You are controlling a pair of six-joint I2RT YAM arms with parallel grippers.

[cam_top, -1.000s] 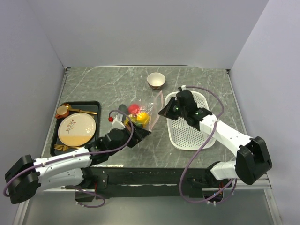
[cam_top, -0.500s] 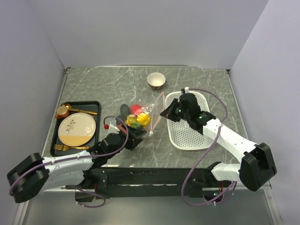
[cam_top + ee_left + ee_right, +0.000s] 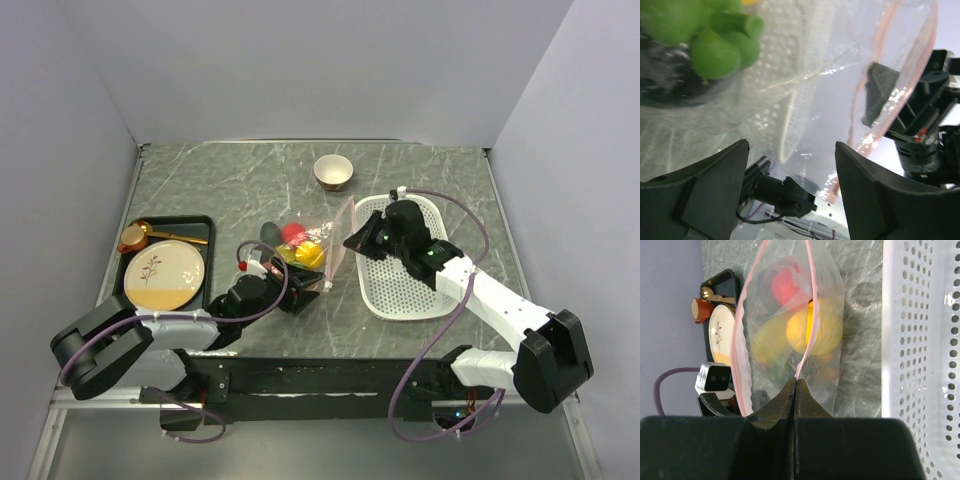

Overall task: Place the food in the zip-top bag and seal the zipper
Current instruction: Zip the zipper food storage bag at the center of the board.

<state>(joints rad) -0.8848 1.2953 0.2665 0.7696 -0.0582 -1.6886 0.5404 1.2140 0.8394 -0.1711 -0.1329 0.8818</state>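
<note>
While the left pincer (image 3: 300,290) is held above the table (image 3: 862,340) with its jaws spread wide, the bag (image 3: 312,250) sits just beyond its tips. The crinkled clear film fills the gap ahead of the fingers (image 3: 705,195) in the wrist view, and whether film and fingers touch cannot be told. The food (image 3: 303,255) is inside the bag. Up and to the left of that pincer's tips, a green piece (image 3: 715,35) presses against the plastic beside something dark. Further right, a yellow piece (image 3: 820,330) and a red piece (image 3: 786,282) lie deep in the bag, straight ahead of the right pincer (image 3: 795,384), the red one farthest from it. That pincer is pressed together on the zipper (image 3: 809,325), pinching the near end of one pale pink strip. The other strip bows away to its left, so the mouth gapes unsealed. Just right of its closed jaws lies the white perforated basket (image 3: 920,350), apart from the bag, with a band of grey table between them.
</note>
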